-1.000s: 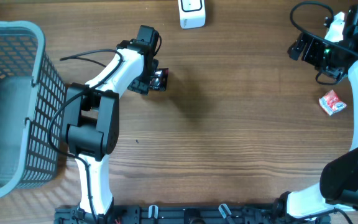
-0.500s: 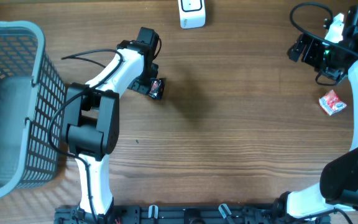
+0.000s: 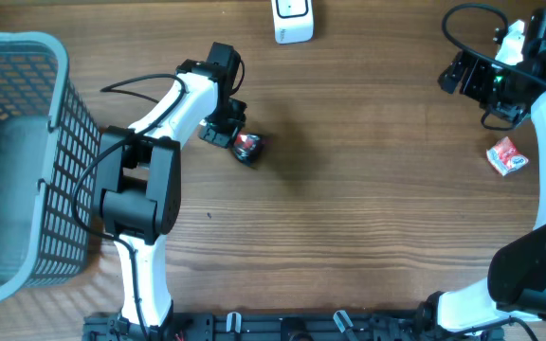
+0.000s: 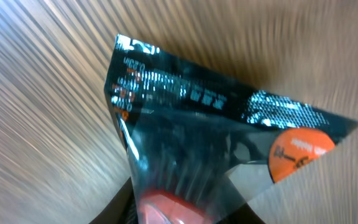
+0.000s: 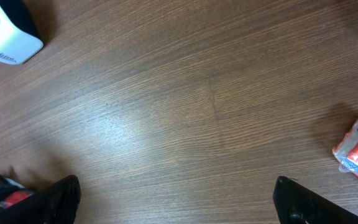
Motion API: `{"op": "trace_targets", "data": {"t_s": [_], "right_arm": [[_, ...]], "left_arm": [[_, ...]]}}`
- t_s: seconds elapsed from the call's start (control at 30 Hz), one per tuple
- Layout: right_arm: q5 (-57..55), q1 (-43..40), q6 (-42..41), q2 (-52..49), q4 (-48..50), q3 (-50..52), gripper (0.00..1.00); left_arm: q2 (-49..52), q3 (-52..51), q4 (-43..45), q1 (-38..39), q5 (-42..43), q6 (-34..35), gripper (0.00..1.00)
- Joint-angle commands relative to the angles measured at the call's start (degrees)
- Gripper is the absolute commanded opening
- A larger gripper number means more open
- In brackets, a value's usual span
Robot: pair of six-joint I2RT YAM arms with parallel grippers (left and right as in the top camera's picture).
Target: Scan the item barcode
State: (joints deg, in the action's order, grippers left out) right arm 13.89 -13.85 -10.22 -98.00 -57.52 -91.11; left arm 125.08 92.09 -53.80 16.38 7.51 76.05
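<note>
- Left tool: clenched on the black foil packet, gripping it by one end.
- Packet location: directly at the tip of the left tool, over the wooden worktop. From overhead it cannot be told whether it touches the surface.
- Packet long axis: in the left wrist view the packet extends straight out from the tool tips, lengthwise away from them.
- Packet far end: the flat sealed edge carries a strip of small print and lies farthest from the tool. It slopes down toward the right of that view.
- Packet face: an orange round label sits on the right-hand side, and red contents show at the gripped end. The print is too blurred to read.
- Right tool: released, fingers spread wide, nothing between them.
- White scanner: well apart from the left tool, ahead of it and to its right, near the far edge of the worktop.
- Red-and-white packet: lies flat on the worktop near the right tool, on the robot's side of it.
- Grey basket: stands to the left of the left tool, well apart.
</note>
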Motion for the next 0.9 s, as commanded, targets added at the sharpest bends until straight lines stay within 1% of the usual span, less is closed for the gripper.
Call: {"op": "trace_targets", "data": {"t_s": [0.0, 0.07, 0.1, 0.2, 0.33, 0.43, 0.57, 0.67, 0.77, 0.87], "right_arm": [[-0.52, 0.13, -0.37, -0.04, 0.57, -0.04, 1.0], [-0.96, 0.13, -0.44, -0.04, 0.61, -0.04, 1.0], [-1.31, 0.13, -0.39, -0.04, 0.59, -0.04, 1.0], [-2.23, 0.13, -0.42, -0.04, 0.55, -0.04, 1.0], [-2.21, 0.13, -0.42, -0.04, 0.57, -0.04, 1.0], [-2.21, 0.13, -0.44, -0.04, 0.72, -0.04, 1.0], [-2.21, 0.13, -0.44, -0.04, 0.76, 0.04, 1.0], [-2.21, 0.13, -0.42, -0.04, 0.9, 0.07, 1.0], [-2.21, 0.13, -0.42, -0.04, 0.9, 0.07, 1.0], [-2.21, 0.13, -0.42, -0.07, 0.9, 0.11, 1.0]], "left_arm": [[3.39, -1.88, 0.61, 0.2, 15.43, -4.68, 0.24], [3.39, -1.86, 2.93, 0.17, 22.34, -6.99, 0.23], [3.39, -1.86, 3.96, 0.13, 25.29, -7.65, 0.21], [3.39, -1.88, 7.02, -0.11, 32.41, -8.2, 0.2], [3.39, -1.88, 8.07, -0.44, 33.7, -8.26, 0.21], [3.39, -1.88, 8.13, -0.61, 36.94, -8.33, 0.21], [3.39, -1.88, 12.11, -0.9, 46.97, -8.33, 0.2], [3.39, -1.88, 17.38, -0.92, 55.43, -7.58, 0.2], [3.39, -1.88, 20.31, -0.92, 59.1, -5.86, 0.2], [3.39, -1.88, 21.59, -0.92, 59.52, -5.09, 0.2]]}}
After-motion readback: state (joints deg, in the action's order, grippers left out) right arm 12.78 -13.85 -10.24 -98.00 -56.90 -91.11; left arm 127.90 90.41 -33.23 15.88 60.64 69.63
